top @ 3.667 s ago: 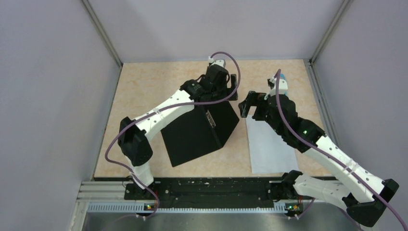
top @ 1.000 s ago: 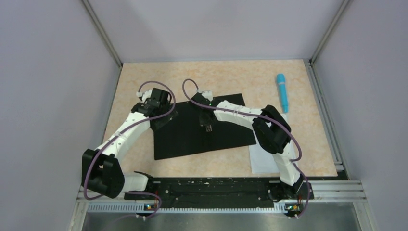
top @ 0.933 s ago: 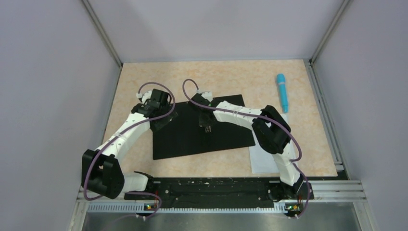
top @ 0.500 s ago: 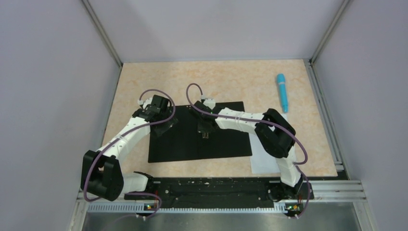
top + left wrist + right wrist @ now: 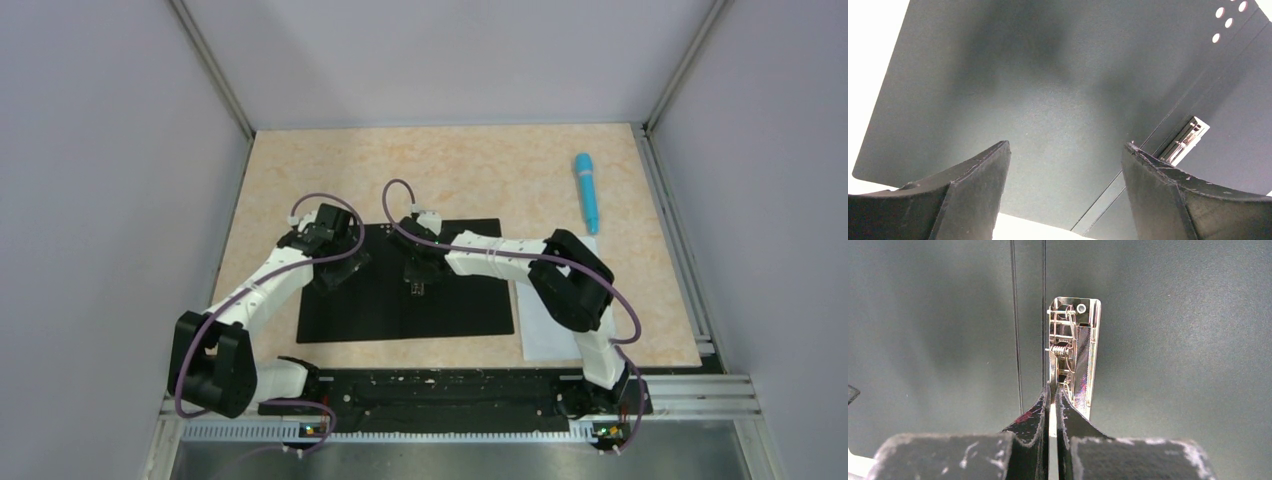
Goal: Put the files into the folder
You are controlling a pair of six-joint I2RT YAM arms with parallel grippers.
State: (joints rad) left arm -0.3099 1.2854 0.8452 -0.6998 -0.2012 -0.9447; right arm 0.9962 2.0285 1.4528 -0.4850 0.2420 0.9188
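The folder [image 5: 460,300] lies open and flat on the table, black inside up, with a metal clip [image 5: 1075,340] on its spine. My right gripper [image 5: 416,285] is down on that spine. In the right wrist view it [image 5: 1053,390] is shut on the near end of the clip, and a thin bright strip shows between the fingers. My left gripper [image 5: 338,268] hangs open just above the folder's left half [image 5: 1038,90], with nothing between its fingers [image 5: 1065,150]. The files, a white sheet [image 5: 550,340], lie on the table right of the folder, partly under my right arm.
A blue pen [image 5: 587,192] lies at the back right of the tan tabletop [image 5: 300,170]. Grey walls close off the left, right and far sides. A black rail [image 5: 440,385] with both arm bases runs along the near edge.
The folder has turned until it is square with the near edge and has slid toward the near left. Both grippers moved with it; the right stayed shut, the left stayed open.
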